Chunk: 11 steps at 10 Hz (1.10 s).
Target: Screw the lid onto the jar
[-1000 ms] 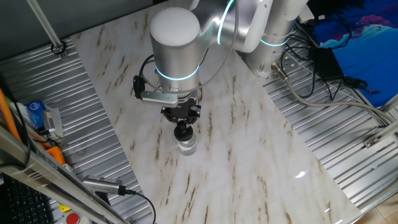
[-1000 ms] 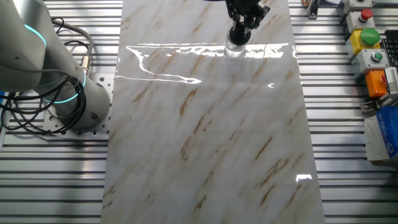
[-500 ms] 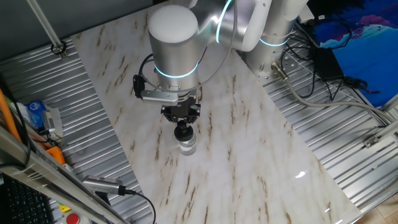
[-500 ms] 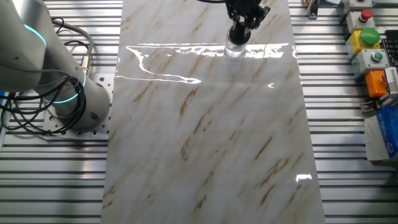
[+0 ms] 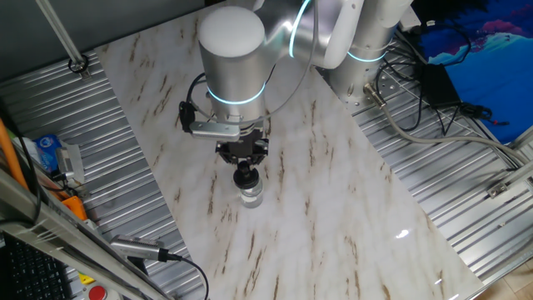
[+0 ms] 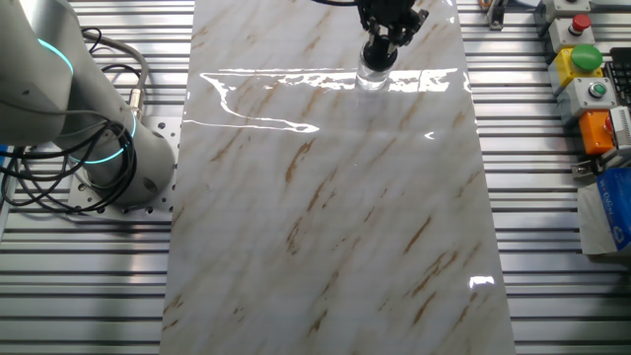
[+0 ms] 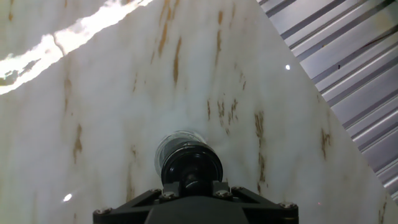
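**Ana:** While the arm stands over the middle of the marble table (image 5: 333, 192), what lies to the left of it?

**Ben:** At the far left edge of one fixed view, a blue-and-white packet (image 5: 50, 152) on the ribbed metal, well apart from the work. Moving right, the pincer (image 5: 245, 171) hangs just left of frame centre, with the lid (image 5: 244, 177) under its fingers and the jar (image 5: 250, 196) directly below, upright on the table.

**Ana:** Is it gripping the lid?

**Ben:** I judge so. In the hand view the lid (image 7: 191, 167) sits low in the centre, touching the fingers, with the jar (image 7: 174, 144) showing as a clear rim just behind its upper left edge. The fingers look closed on the lid, though the contact itself is partly hidden.

**Ana:** And the other fixed view?

**Ben:** Left, the arm's base; then top centre, the pincer (image 6: 383, 44) on the lid (image 6: 378, 54), the jar (image 6: 373, 77) lost in glare; right edge, a button box (image 6: 588, 74).

**Ana:** How should the turning go?

**Ben:** Keep the lid level and centred on the mouth, press down only lightly, and rotate about the jar's own axis. The jar is unclamped and glass, so too much torque may spin or slide it. A tilted lid risks cross-threading.
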Each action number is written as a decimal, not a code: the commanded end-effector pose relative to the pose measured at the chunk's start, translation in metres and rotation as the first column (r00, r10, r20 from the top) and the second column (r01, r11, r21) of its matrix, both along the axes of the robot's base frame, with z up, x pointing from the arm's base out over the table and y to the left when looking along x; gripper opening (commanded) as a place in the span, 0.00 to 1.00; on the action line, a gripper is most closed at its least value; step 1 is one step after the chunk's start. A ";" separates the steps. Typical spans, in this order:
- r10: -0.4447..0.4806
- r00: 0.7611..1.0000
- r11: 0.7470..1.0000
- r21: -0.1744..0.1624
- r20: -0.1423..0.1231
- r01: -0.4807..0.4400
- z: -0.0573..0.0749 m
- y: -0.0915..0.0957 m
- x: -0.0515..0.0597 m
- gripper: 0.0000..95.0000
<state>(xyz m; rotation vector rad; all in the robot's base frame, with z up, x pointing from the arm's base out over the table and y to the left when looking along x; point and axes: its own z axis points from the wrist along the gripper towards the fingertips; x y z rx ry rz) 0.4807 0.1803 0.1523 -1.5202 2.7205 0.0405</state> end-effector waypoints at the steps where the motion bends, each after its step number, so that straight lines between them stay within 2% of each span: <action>1: -0.001 1.000 1.000 -0.001 0.000 0.001 0.000 0.000 0.001 0.00; 8: -0.047 0.999 0.999 -0.006 0.003 0.047 0.002 0.009 0.002 0.00; 11: -0.061 0.998 0.998 -0.025 0.005 0.061 0.004 0.011 0.001 0.00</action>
